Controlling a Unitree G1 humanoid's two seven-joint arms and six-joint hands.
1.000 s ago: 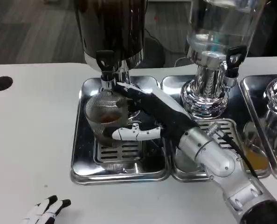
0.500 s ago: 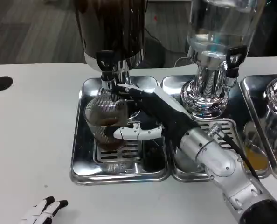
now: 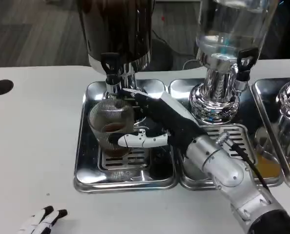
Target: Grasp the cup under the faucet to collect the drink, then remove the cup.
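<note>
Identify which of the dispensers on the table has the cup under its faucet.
The leftmost dispenser, with the dark tank. The cup sits beneath its faucet, with the right hand around it; the clear-tank dispenser beside it has none.

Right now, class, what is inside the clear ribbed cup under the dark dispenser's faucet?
The clear ribbed cup holds some brown drink; the right hand is around it, its fingers hiding part of the wall.

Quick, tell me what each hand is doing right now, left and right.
Left hand: low at the table's near edge, holding nothing, open.
Right hand: closing around the cup under the faucet, not yet holding it.
</note>
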